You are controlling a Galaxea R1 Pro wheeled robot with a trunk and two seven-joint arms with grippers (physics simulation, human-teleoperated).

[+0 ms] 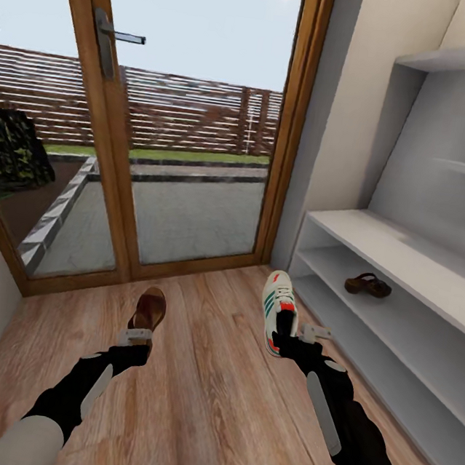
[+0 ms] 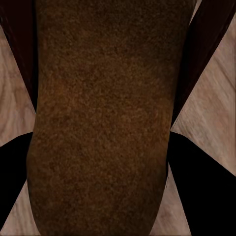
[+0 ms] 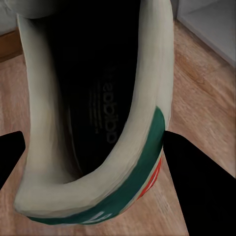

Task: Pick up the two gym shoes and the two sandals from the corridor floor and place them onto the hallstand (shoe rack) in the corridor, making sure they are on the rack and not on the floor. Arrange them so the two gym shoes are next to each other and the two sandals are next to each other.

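Head view: a brown sandal is held at its heel end by the left gripper, and a white gym shoe is held at its heel by the right gripper. Both shoes are seen out in front of the arms, over the wood floor, most likely so that they can be carried to the shoe rack on the right. One more sandal is already set on the middle shelf of that rack, so its mate should be put right next to it. The second gym shoe cannot be seen. In the left wrist view, the sandal looks fuzzy and soft, like brown suede, and the dark fingers are pressed against its two sides. In the right wrist view, the gym shoe is seen from behind: a smooth cream-white rim, a dark hollow inside, a green band and a bit of red at the heel. The black fingers are set on each side of the heel, pinching it. The floor is made of light brown planks with lines of grain. The rack is pale grey-white, flat and smooth, with long open shelves. A glass door with a wooden frame stands ahead.
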